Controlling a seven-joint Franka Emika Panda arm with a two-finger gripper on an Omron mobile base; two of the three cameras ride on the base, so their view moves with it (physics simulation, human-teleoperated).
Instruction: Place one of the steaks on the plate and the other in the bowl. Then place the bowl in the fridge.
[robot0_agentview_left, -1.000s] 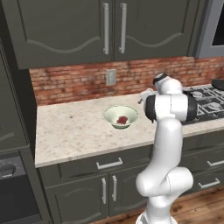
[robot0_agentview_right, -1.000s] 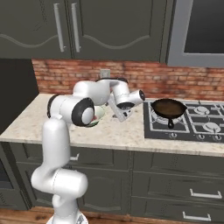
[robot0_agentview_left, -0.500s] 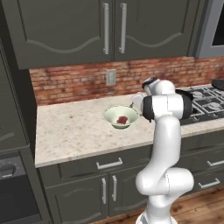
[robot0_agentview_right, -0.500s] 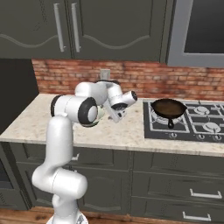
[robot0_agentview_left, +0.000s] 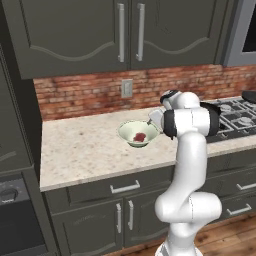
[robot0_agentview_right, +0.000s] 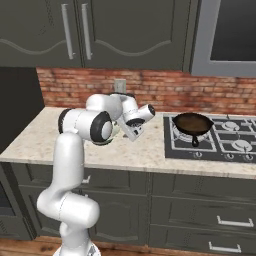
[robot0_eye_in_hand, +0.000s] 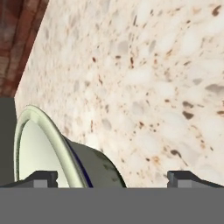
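The pale cream-green bowl (robot0_agentview_left: 131, 131) stands on the speckled counter with one red-pink steak (robot0_agentview_left: 139, 136) lying in its bottom. My gripper (robot0_agentview_left: 152, 123) hangs open at the bowl's right rim, low over the counter. In the hand view the bowl (robot0_eye_in_hand: 89, 166) appears tilted at the lower left. Its thin rim rises just inside my left fingertip (robot0_eye_in_hand: 41, 177), and the right fingertip (robot0_eye_in_hand: 186, 177) is over bare counter. Nothing is held between the fingers. The plate and the fridge are out of view.
A black frying pan (robot0_agentview_right: 192, 121) sits on the gas cooktop (robot0_agentview_right: 220, 140) to the right of the arm. A brick backsplash with a wall outlet (robot0_agentview_left: 127, 88) runs behind the counter (robot0_agentview_left: 85, 150). Dark cabinets hang above.
The hand has edged slightly left and down to the bowl's right rim. The jaws stayed open and the bowl and steak have not moved.
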